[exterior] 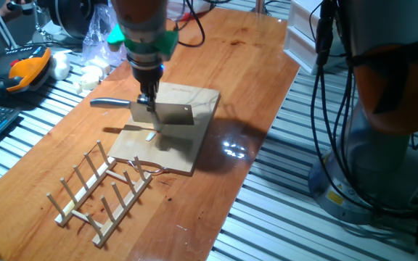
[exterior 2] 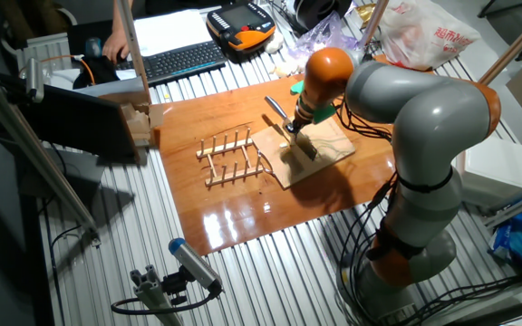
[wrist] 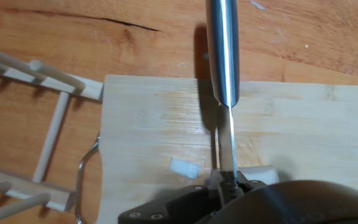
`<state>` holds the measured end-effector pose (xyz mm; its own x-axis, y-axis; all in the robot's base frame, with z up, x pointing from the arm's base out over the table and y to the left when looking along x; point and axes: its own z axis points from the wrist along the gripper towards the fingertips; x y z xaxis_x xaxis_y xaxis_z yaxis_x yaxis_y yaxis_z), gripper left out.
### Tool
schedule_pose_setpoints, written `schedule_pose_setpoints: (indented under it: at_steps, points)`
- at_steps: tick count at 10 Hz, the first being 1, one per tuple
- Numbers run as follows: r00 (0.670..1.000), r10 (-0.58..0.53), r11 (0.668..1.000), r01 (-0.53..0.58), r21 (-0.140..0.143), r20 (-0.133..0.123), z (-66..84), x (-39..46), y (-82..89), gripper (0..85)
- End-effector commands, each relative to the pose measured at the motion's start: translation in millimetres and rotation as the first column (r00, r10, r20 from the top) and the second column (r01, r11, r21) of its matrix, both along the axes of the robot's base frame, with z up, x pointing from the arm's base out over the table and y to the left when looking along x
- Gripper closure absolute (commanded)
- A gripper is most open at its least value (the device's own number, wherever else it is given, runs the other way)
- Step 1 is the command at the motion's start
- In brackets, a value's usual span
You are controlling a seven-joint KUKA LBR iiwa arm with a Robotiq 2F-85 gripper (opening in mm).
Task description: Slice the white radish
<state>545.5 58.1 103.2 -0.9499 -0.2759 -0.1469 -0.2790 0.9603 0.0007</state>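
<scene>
My gripper [exterior: 146, 96] is shut on a steel knife [exterior: 167, 114] and holds it blade down over the wooden cutting board [exterior: 194, 148]. The knife's round handle [exterior: 110, 103] points to the left. A small white radish bit [exterior: 151, 135] lies on the board just left of the blade. In the hand view the radish bit [wrist: 184, 168] lies beside the blade's edge [wrist: 227, 146], and a paler chunk [wrist: 265, 173] sits right of the blade, partly hidden by my gripper [wrist: 227, 181]. In the other fixed view my gripper [exterior 2: 295, 127] stands over the board [exterior 2: 326, 149].
A wooden dish rack [exterior: 104, 190] lies against the board's near left edge, and it shows in the hand view [wrist: 48, 124]. Rounded white lumps [exterior: 89, 75] and a plastic bag sit at the table's far left. An orange teach pendant [exterior: 25, 71] lies beyond.
</scene>
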Motion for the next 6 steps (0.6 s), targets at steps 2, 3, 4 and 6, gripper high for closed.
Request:
schedule_pose_setpoints:
  at_steps: [2, 3, 4, 6]
  points:
    - [1.0, 0.003, 1.0, -0.003, 0.005, 0.006, -5.8, -0.4, -1.2, 85.0]
    - [1.0, 0.005, 1.0, -0.005, 0.005, 0.006, -7.2, -0.5, -1.0, 85.0]
    - [1.0, 0.004, 1.0, -0.004, 0.007, 0.011, -9.3, -0.8, -0.5, 85.0]
    - [1.0, 0.002, 1.0, -0.003, 0.012, 0.02, -15.2, -1.2, 1.6, 85.0]
